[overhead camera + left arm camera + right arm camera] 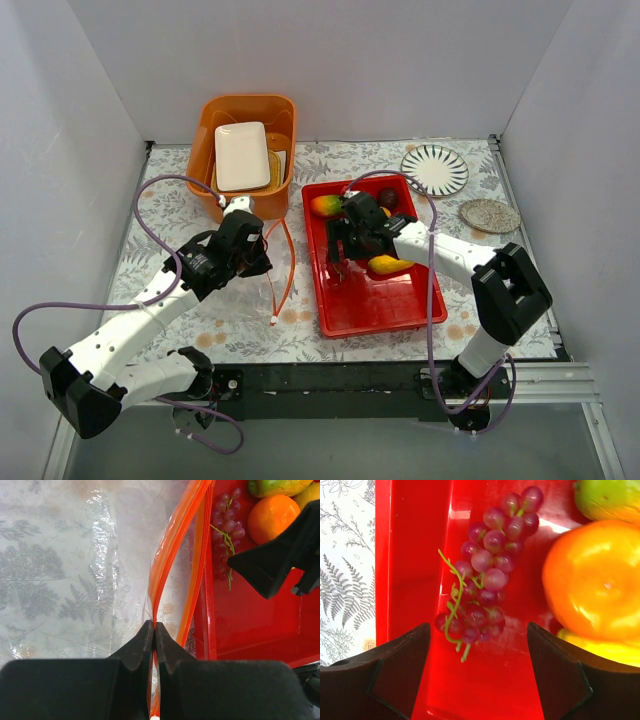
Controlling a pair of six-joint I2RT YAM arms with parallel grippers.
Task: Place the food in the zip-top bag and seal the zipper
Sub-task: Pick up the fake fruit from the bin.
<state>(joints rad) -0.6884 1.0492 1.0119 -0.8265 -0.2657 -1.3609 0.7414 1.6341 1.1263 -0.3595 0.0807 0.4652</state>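
The clear zip-top bag (100, 570) hangs from my left gripper down onto the patterned table, left of the red tray (375, 300). My left gripper (154, 626) is shut on one side of its orange-red zipper (170, 545), and the other side (195, 580) hangs loose beside the tray wall. The bag's mouth gapes toward the tray. The food sits in the tray: a grape bunch (485, 575), an orange (595, 580), a mango (325, 206), a yellow piece (390, 265) and a dark purple ball (388, 199). My right gripper (478, 635) hangs open just over the lower end of the grape bunch, holding nothing.
An orange bin (210, 120) holding a white plate (243, 155) stands at the back left. At the back right are a striped plate (434, 169) and a grey disc (489, 215). White walls close in three sides.
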